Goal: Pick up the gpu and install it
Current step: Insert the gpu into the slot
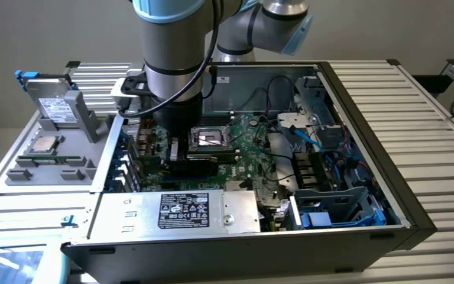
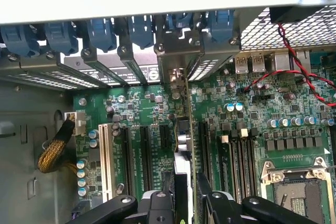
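The gpu (image 2: 190, 145) is seen edge-on in the wrist view as a thin green card standing upright over the motherboard's expansion slots (image 2: 144, 150). Its metal end bracket (image 2: 177, 77) reaches the case's rear slot openings. My gripper (image 2: 186, 205) is shut on the gpu, one black finger (image 2: 157, 205) on each side of it. In the exterior view the gripper (image 1: 181, 152) is low inside the open computer case (image 1: 369, 136), just at the exterior view's left of the CPU socket (image 1: 211, 139), with the dark gpu (image 1: 184, 164) under it. Whether the card sits fully in a slot I cannot tell.
Blue slot clips (image 2: 100, 32) line the case's rear wall. Red and black wires (image 2: 294, 72) cross the board near the rear ports. The power supply (image 1: 187, 213) fills the case's near side, with a drive cage (image 1: 337, 207) beside it. A grey tray (image 1: 45, 177) outside carries a hard drive (image 1: 54, 106), a CPU (image 1: 47, 143) and a RAM stick (image 1: 49, 160).
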`<move>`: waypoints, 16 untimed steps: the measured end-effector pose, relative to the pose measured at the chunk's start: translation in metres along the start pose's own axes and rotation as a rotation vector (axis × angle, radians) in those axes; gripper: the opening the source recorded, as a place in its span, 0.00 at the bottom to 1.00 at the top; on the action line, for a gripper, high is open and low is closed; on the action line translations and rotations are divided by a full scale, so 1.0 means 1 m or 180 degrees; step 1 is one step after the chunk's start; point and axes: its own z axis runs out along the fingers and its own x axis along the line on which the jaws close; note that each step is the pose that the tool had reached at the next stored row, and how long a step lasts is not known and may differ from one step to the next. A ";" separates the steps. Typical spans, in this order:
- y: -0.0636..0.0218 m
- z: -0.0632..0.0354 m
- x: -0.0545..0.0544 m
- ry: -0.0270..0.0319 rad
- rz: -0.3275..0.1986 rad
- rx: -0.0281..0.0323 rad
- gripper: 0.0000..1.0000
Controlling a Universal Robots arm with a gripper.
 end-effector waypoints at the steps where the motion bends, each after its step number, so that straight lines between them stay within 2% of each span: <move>1: 0.0000 0.0001 0.000 0.0000 0.0000 0.0000 0.28; 4: -0.0002 0.0002 0.000 0.0000 0.0012 -0.0013 0.28; 7: -0.0003 0.0003 0.000 0.0003 0.0035 -0.0064 0.28; 9: -0.0003 0.0002 0.000 0.0008 0.0039 -0.0067 0.28; 12: -0.0005 0.0002 0.000 0.0009 0.0039 -0.0068 0.28; 14: -0.0017 0.0001 0.000 0.0005 0.0039 -0.0078 0.28; 16: -0.0036 0.0001 0.000 0.0005 0.0041 -0.0078 0.28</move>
